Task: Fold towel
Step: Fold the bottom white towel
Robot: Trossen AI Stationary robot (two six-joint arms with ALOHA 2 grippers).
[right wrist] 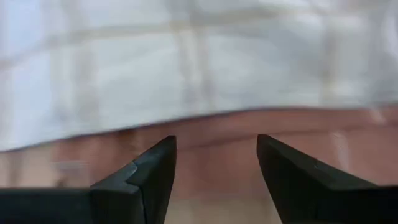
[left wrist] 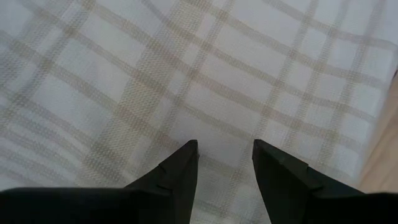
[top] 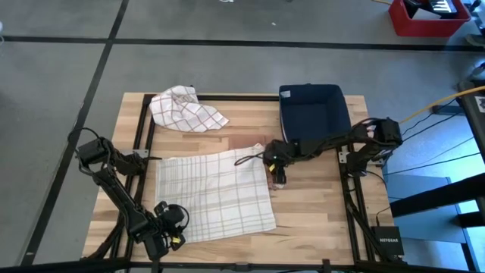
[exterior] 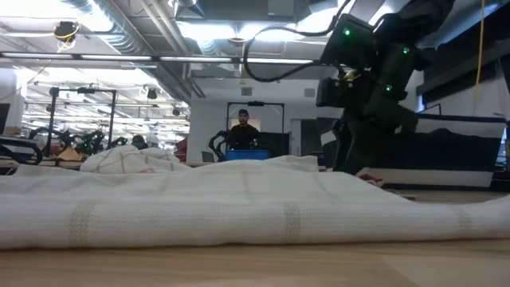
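1. I see the plaid towel (top: 216,195) lying spread flat across the middle of the wooden worktop (top: 311,205), its near-left corner close to the front edge; in the low view it fills the foreground as a rumpled white ridge.
2. My left gripper (top: 176,230) sits low at the towel's near-left corner, the arm folded in a sharp elbow along the worktop's left side. Its wrist view looks down on the plaid weave, and the fingers (left wrist: 177,180) stand apart with nothing between them.
3. My right gripper (top: 278,178) hovers at the towel's far-right edge, the arm stretched out nearly straight from its base at the right side. Its fingers (right wrist: 149,177) are spread wide and hold nothing; beyond them I see the towel's edge and a reddish-brown cloth.
4. A second, crumpled plaid cloth (top: 186,108) lies at the far-left of the worktop.
5. A dark blue bin (top: 313,110) sits at the far right, beside the right arm.
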